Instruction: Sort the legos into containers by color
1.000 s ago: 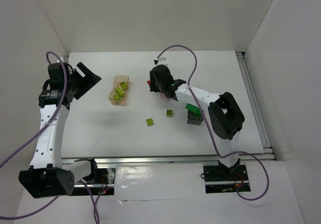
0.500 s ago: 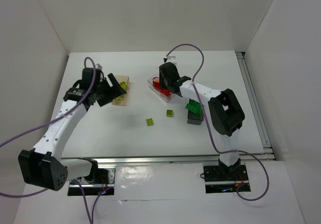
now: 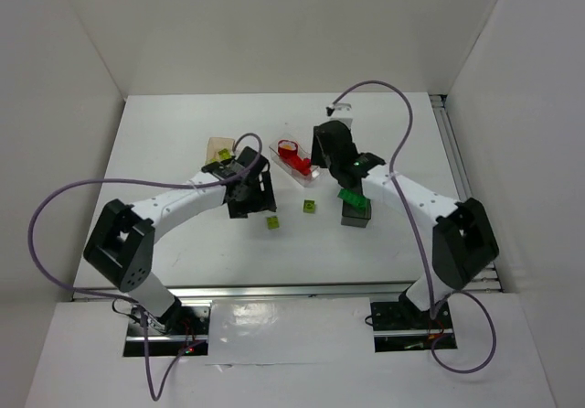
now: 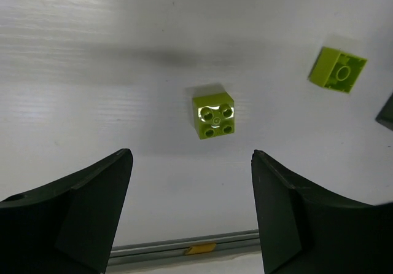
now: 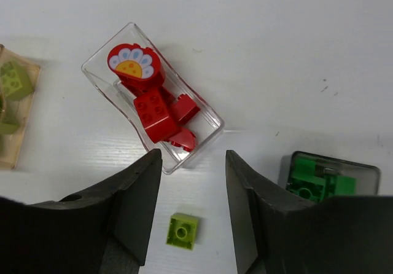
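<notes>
Two yellow-green bricks lie loose on the table: one [image 3: 272, 222] [image 4: 214, 115] studs up, just ahead of my left gripper [image 3: 252, 199] [image 4: 191, 212], which is open and empty above the table. The other [image 3: 310, 207] [image 4: 337, 70] [image 5: 183, 230] lies underside up, below my open, empty right gripper [image 3: 327, 163] [image 5: 193, 206]. The clear tub [image 3: 306, 177] [image 5: 207, 115] holds red bricks [image 5: 156, 111]. The tan tub [image 3: 218, 144] [image 5: 12, 126], partly hidden by my left arm, holds yellow-green bricks [image 5: 13, 80]. The dark grey tub [image 3: 355, 218] [image 5: 368, 171] holds green bricks [image 3: 353, 198] [image 5: 313, 176].
White walls enclose the table at the left, back and right. A metal rail [image 3: 302, 289] [image 4: 184, 244] runs along the near edge. The right arm's purple cable [image 3: 393, 106] arcs above the back right of the table.
My left arm has swung from the far left past the tan tub to the middle, over a loose brick. My right gripper has moved right, off the clear tub.
</notes>
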Tool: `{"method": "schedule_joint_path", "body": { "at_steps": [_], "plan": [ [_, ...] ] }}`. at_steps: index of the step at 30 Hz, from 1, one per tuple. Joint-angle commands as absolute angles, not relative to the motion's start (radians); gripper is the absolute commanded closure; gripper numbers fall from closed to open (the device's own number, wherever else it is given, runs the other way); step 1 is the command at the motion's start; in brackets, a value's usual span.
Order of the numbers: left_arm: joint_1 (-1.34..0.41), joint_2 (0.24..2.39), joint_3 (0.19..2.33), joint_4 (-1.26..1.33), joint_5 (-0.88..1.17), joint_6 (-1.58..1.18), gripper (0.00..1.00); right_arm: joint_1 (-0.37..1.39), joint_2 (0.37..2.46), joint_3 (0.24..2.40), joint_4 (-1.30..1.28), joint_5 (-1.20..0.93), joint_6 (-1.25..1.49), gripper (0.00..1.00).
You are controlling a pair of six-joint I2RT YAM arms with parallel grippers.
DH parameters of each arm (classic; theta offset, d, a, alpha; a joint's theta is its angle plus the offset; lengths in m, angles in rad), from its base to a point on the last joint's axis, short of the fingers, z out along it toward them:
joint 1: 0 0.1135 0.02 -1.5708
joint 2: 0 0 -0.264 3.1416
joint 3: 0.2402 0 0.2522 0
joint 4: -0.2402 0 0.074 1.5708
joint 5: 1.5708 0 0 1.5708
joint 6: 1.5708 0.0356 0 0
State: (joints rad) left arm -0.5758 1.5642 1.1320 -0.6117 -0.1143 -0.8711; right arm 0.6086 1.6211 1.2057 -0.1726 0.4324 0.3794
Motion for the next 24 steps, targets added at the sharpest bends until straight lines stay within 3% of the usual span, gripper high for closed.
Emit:
{"method": "schedule_joint_path", "body": {
  "at_steps": [1, 7, 10, 14, 22, 24],
  "plan": [
    [-0.603, 1.629, 1.146, -0.558, -0.133, -0.908, 0.14, 0.583, 1.508, 1.125, -0.231, 0.465, 0.396, 0.47],
    [-0.612, 1.732, 1.158, -0.492, -0.075, -0.899, 0.14, 0.583, 1.454, 1.028, -0.331, 0.376, 0.376, 0.40],
    [-0.612, 1.782, 1.169, -0.483, -0.057, -0.899, 0.15, 0.618, 1.454, 1.015, -0.383, 0.524, 0.385, 0.31],
    [-0.612, 1.805, 1.169, -0.463, -0.020, -0.899, 0.23, 0.652, 1.473, 0.988, -0.422, 0.642, 0.394, 0.28],
    [-0.621, 1.835, 1.169, -0.463, -0.020, -0.899, 0.56, 0.663, 1.537, 0.968, -0.417, 0.666, 0.362, 0.33],
    [-0.621, 1.835, 1.178, -0.463, -0.029, -0.899, 0.57, 0.663, 1.566, 0.968, -0.407, 0.666, 0.362, 0.34]
  ]
}}
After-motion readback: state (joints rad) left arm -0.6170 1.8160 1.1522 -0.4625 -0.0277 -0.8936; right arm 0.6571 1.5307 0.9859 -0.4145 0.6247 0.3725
